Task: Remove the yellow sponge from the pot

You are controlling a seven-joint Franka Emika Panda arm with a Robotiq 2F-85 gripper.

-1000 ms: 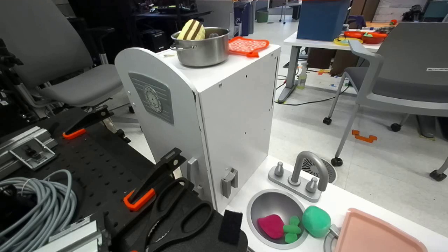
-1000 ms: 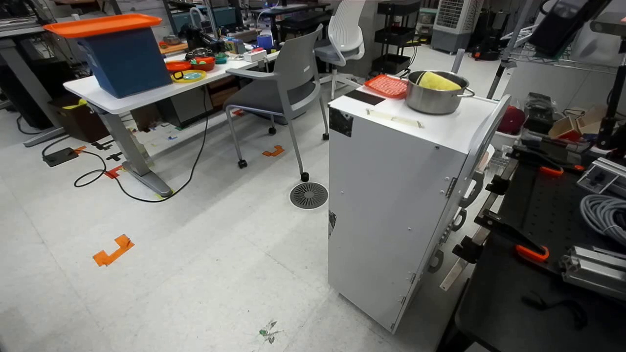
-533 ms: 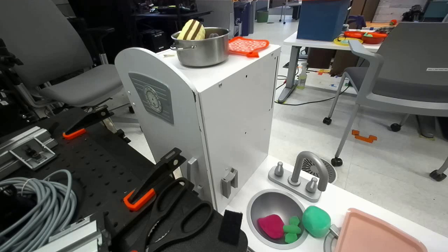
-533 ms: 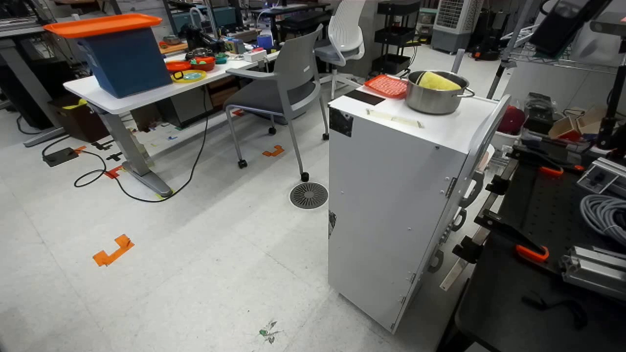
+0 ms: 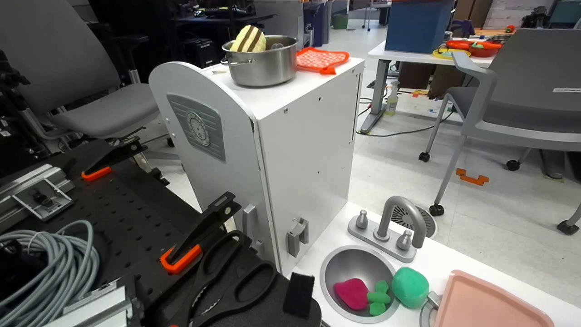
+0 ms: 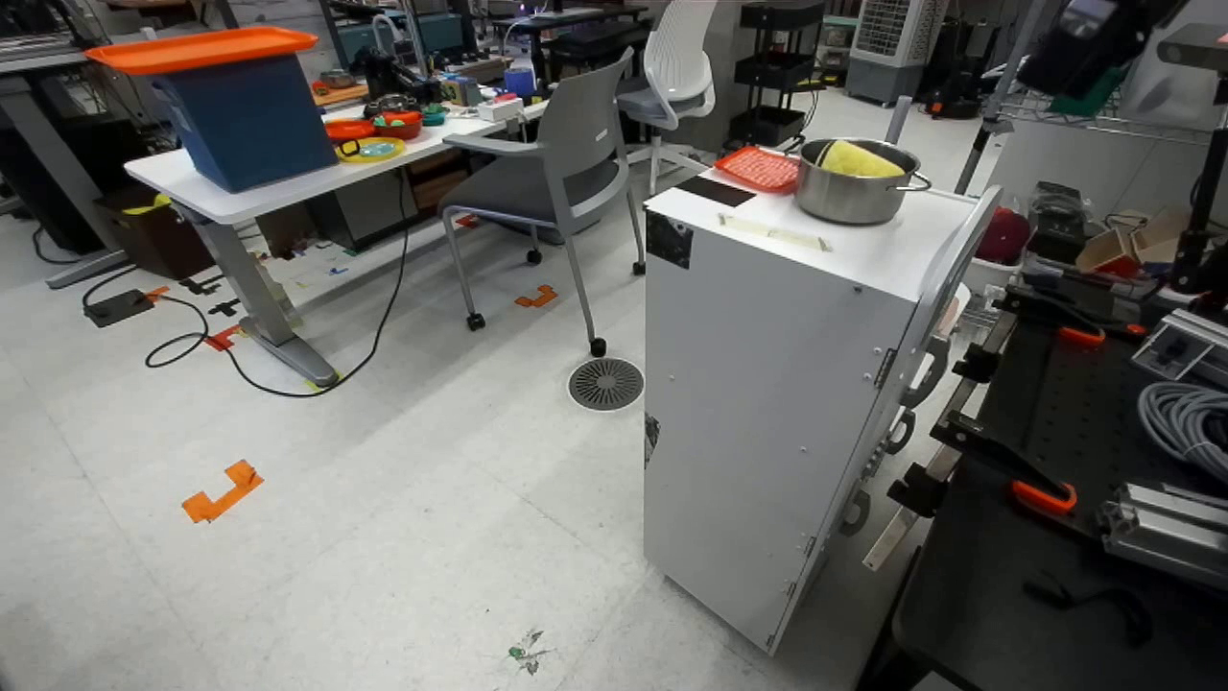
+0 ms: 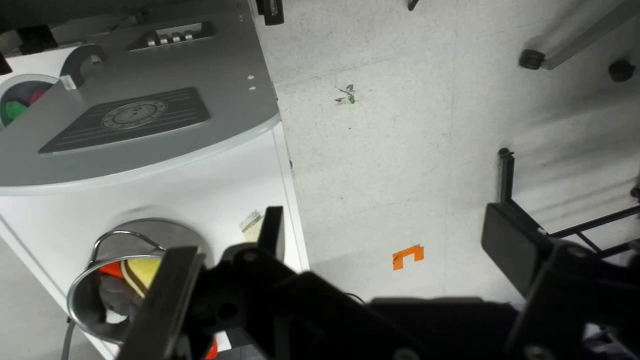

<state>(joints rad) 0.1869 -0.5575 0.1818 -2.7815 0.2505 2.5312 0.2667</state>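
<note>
Poised with jaws spread wide and gripping nothing, framing mostly floor [image 7: 370, 165] in the wrist view; likely to clip the pot [image 5: 265, 68] if swung across too low. Bound, presumably, for the sponge [image 5: 248, 40], tilted inside the pot and jutting from its top in an exterior view; prone to drop deeper if pinched off-centre. Crowded there by a grey lump [image 7: 116, 295], easily caught in the same squeeze. Watch, farther out, for a skid or tip of the pot on the tabletop [image 6: 878, 254], beside an orange mat [image 6: 758, 171], if dragged up with the sponge.
</note>
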